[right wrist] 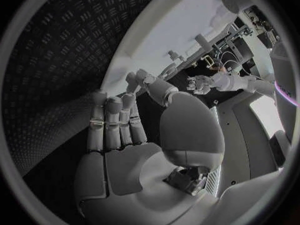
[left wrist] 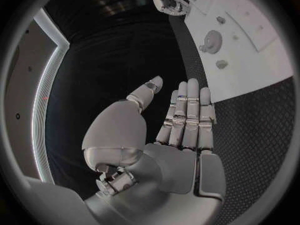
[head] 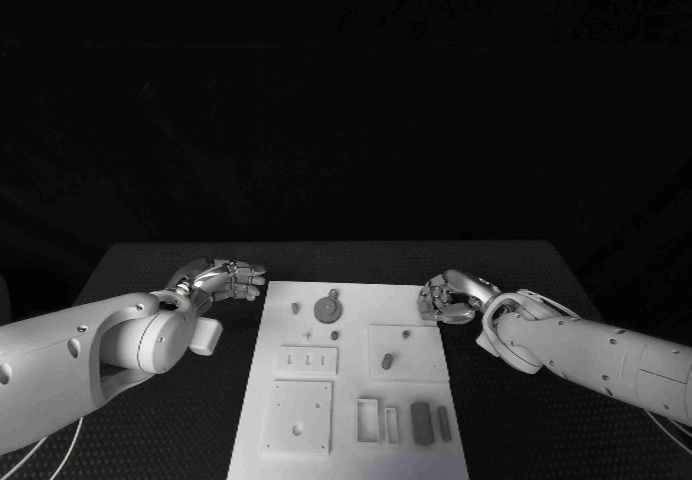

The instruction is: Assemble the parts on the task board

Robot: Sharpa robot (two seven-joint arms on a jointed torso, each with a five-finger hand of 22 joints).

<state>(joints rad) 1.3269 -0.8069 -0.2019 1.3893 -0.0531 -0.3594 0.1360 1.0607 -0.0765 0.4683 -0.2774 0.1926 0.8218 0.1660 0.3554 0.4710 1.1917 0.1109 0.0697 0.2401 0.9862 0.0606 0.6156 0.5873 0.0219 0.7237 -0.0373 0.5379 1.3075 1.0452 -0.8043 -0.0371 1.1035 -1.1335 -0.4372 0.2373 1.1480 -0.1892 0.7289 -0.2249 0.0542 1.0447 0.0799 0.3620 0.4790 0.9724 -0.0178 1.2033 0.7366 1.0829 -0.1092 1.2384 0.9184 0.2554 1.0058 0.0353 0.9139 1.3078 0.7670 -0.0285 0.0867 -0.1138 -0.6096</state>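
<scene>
At the centre of the black table lies the white board, its long side running from 12 toward 6 o'clock as seen from the head camera. The left hand hovers off the board's 10 o'clock corner, and the right hand sits at the 2 o'clock edge, overlapping the rim. The right hand most likely pinches a small part; both appear parked at the flanks, which in my judgement leaves the board open to view. Parts rest on the board: a round disc near 12 o'clock, a small peg at mid-board, and dark blocks beside the empty trays toward 5 o'clock. In the head view both hands look loosely curled, and finger state is hard to read there. The left wrist view settles it: the left hand is flat, fingers pressed side by side and extended, thumb apart, nothing grasped. It also shows the disc from the side. The right wrist view shows the right hand curled, thumb tip meeting the index fingertip, palm empty, with the board beyond the fingertips.
</scene>
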